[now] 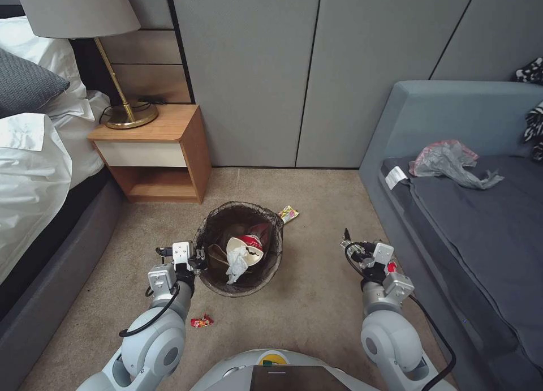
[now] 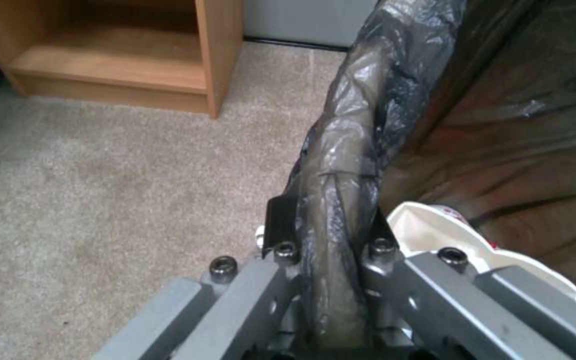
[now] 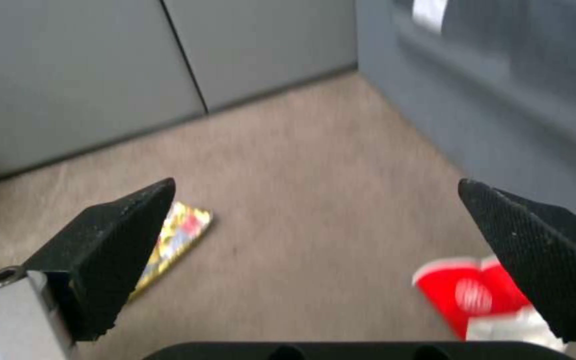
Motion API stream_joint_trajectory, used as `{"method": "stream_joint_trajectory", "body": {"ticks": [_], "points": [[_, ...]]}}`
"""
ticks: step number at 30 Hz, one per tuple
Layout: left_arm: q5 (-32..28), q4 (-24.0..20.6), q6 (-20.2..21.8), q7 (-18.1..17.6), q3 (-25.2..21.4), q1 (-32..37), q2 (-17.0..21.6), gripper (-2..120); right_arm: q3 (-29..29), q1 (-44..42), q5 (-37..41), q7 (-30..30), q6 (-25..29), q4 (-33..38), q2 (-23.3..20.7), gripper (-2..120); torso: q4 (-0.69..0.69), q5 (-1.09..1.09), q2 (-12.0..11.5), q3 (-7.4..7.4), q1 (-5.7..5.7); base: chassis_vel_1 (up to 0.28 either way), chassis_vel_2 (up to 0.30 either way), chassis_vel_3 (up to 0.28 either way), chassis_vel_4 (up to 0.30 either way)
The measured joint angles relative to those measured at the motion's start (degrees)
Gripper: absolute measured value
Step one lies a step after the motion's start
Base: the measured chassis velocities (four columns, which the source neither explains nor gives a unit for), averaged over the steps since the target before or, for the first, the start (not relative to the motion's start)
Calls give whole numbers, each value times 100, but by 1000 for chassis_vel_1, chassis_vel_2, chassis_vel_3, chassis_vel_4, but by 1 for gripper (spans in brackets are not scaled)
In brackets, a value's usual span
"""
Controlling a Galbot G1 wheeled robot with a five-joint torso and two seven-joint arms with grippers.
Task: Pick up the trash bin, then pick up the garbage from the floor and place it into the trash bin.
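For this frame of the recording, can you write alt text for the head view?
The left gripper is shut on the rim of the trash bin, which holds a paper cup and tissue. The right gripper hangs open above the carpet; a small red wrapper lies near the left arm.
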Motion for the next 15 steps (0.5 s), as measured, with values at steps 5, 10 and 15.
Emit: {"method": "stream_joint_trajectory", "body": {"ticks": [5, 10, 15], "points": [[-16, 0, 0, -5, -4, -12, 20, 0, -1, 228, 587, 193, -238, -283, -154, 100, 1, 0, 0, 0, 0, 0, 0, 0, 0], [-31, 1, 0, -11, -5, -19, 35, 0, -30, 521, 1290, 419, -487, -700, -138, 100, 1, 0, 0, 0, 0, 0, 0, 0, 0], [-34, 0, 0, -12, -4, -9, 47, 0, -39, 636, 1531, 518, -568, -1032, -109, 100, 0, 0, 0, 0, 0, 0, 0, 0, 0]]}}
